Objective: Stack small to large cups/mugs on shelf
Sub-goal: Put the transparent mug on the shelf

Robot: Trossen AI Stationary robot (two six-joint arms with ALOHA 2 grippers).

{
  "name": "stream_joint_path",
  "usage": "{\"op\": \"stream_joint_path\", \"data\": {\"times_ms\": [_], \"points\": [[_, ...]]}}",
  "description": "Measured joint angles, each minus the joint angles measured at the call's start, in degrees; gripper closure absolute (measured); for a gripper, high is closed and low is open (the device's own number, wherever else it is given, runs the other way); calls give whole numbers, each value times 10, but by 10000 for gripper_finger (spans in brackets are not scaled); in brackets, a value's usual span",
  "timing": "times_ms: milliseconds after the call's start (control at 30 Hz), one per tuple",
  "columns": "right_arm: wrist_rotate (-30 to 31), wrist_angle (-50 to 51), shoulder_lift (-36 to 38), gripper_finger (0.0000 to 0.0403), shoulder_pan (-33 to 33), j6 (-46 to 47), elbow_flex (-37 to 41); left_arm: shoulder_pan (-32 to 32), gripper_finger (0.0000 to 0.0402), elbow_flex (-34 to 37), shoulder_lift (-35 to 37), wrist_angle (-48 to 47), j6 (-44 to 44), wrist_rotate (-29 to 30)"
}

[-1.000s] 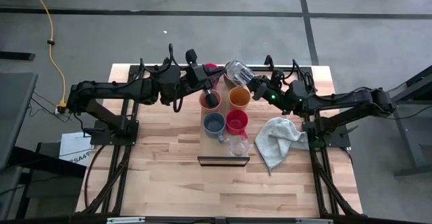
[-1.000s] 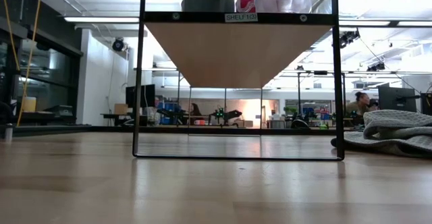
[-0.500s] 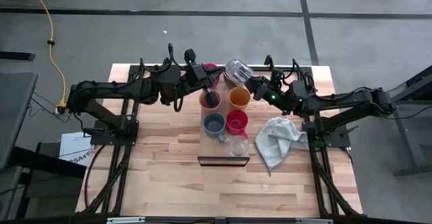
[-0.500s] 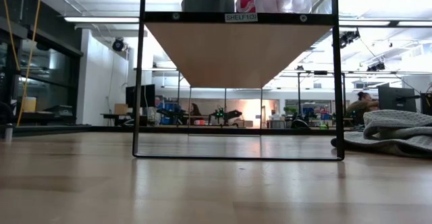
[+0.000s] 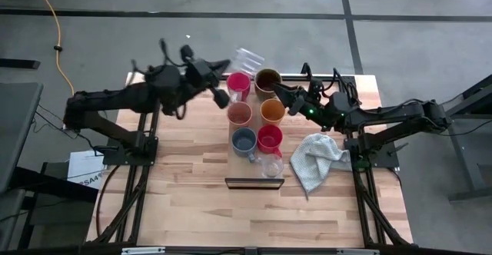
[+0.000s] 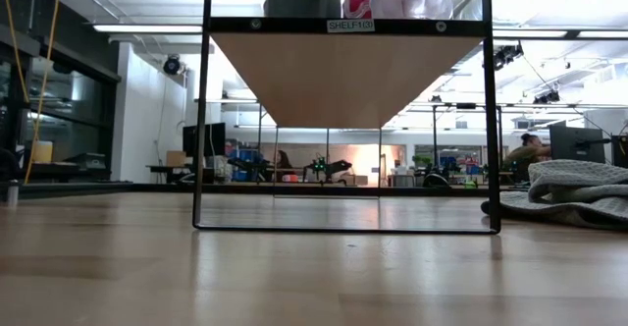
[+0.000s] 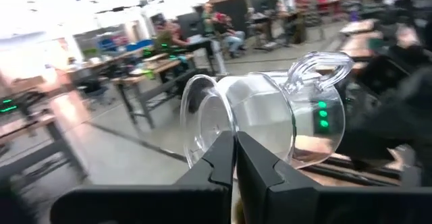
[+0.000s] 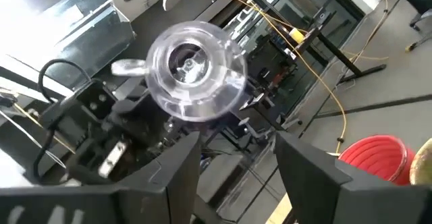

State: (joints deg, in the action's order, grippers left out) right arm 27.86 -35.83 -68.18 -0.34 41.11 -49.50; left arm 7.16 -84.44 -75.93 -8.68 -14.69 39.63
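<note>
My left gripper (image 5: pixel 233 63) is shut on a clear glass cup (image 5: pixel 247 57) held in the air past the shelf's far end. My right gripper (image 5: pixel 275 92) stands open and empty, facing that cup (image 8: pixel 192 62) from the right, above the far cups. On the shelf (image 5: pixel 254 182) stand two rows of cups. A pink-red one (image 5: pixel 238 82) and an olive-brown one (image 5: pixel 267 80) stand farthest. Then come a reddish one (image 5: pixel 240 114), an orange one (image 5: pixel 272 110), a blue one (image 5: pixel 244 140) and a red one (image 5: pixel 269 138). A second clear glass cup (image 5: pixel 270 165) stands nearest. My left gripper is shut on the clear glass cup at the lower edge of its round end (image 7: pixel 214 143); the fingertips (image 7: pixel 223 160) cover the exact place of contact. The fingers come about level from the table's left. The cup lies on its side, lifted clear, its handle (image 7: pixel 317 62) upward.
A pale grey cloth (image 5: pixel 317 157) lies crumpled on the table right of the shelf. The low view shows the shelf's underside (image 6: pixel 343 71) on a dark frame, with cups on top. Bare tabletop lies left of the shelf (image 5: pixel 184 170) and toward the near edge.
My right gripper has opened and let go of the clear glass cup, staying where it was. My left gripper, shut on the cup, has drawn back toward the table's far left and carried the cup away from the right gripper, uncovering the olive-brown cup.
</note>
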Motion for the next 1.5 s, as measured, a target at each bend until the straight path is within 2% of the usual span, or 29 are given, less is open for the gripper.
{"op": "stream_joint_path", "data": {"times_ms": [167,367,500,633,767,867,1000,1100,1267,1400,1500], "points": [[-13,0,0,218,0,-31,0,0,401,0,67,-82,73,36],[-25,2,0,218,0,-55,0,0,401,1,160,-231,264,50],[-27,11,0,218,0,-54,0,0,401,32,210,-292,396,43],[-47,30,0,218,-2,-60,0,0,401,81,249,-309,528,-17],[-111,105,0,218,-8,-103,-22,0,401,122,274,-309,642,-112],[-133,240,-4,218,-8,-183,-86,-1,401,144,287,-286,713,-157],[-136,410,-35,218,-3,-371,-201,0,401,158,294,-185,761,-188],[-136,493,-71,218,1,-511,-279,0,401,159,285,-143,780,-195],[-133,545,-139,219,14,-729,-387,0,401,160,257,-154,817,-192],[-103,555,-189,219,23,-841,-457,0,401,160,227,-151,849,-191],[-75,571,-218,219,29,-888,-503,0,401,160,211,-154,858,-189]]}}
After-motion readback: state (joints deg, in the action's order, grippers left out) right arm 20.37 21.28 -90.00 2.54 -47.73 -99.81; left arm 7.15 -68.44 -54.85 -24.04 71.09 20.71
